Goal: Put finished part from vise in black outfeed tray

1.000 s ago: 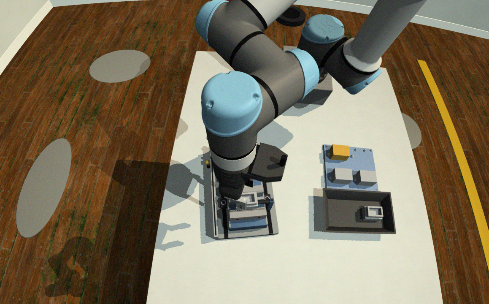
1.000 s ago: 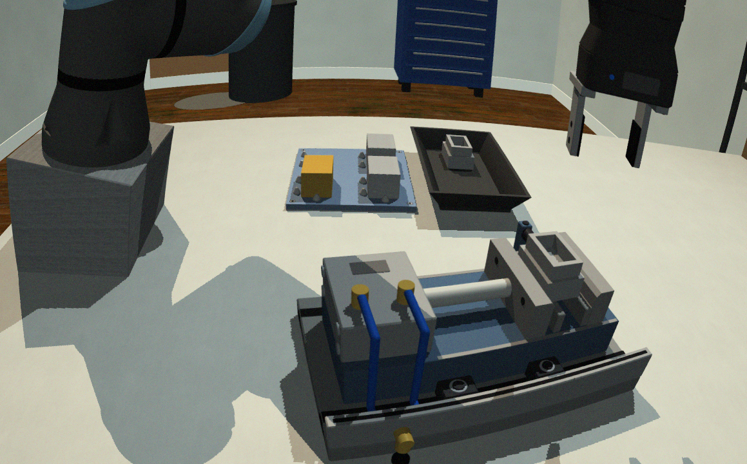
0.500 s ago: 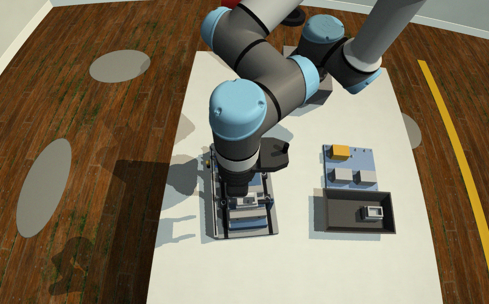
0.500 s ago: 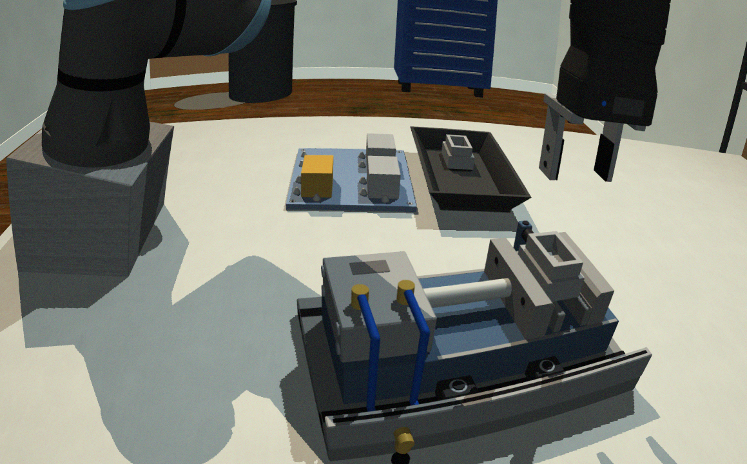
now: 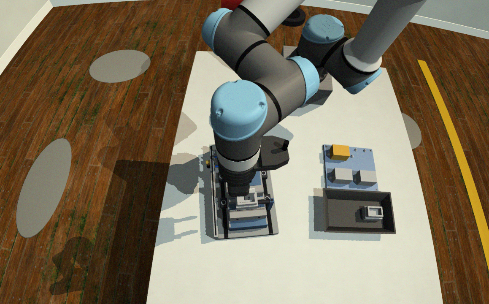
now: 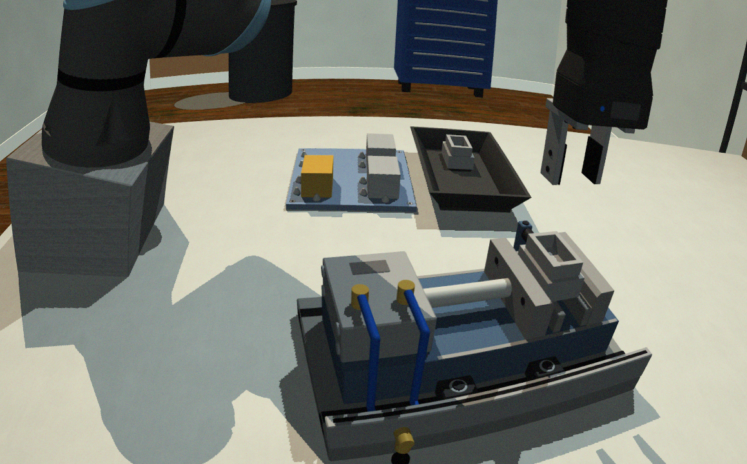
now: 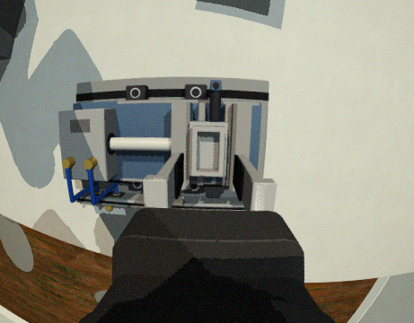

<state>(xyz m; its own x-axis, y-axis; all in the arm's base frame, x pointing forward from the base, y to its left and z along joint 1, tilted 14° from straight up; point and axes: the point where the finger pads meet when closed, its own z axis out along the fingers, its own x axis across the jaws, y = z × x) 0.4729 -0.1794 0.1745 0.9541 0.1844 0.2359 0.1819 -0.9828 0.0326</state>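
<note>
The finished part (image 6: 554,254), a grey block with a square pocket on top, sits between the jaws of the vise (image 6: 456,323). It also shows in the wrist view (image 7: 208,150) and the overhead view (image 5: 247,199). My gripper (image 6: 572,178) hangs well above the part, fingers pointing down, apart and empty. In the wrist view the fingers frame the part from above. The black outfeed tray (image 6: 468,170) lies behind the vise and holds one pocketed block (image 6: 457,151) at its far end.
A blue fixture plate (image 6: 350,178) with an orange block and two grey blocks lies left of the tray. The arm's grey pedestal (image 6: 84,202) stands at the table's left. The vise's grey box and blue hoses are on its left end.
</note>
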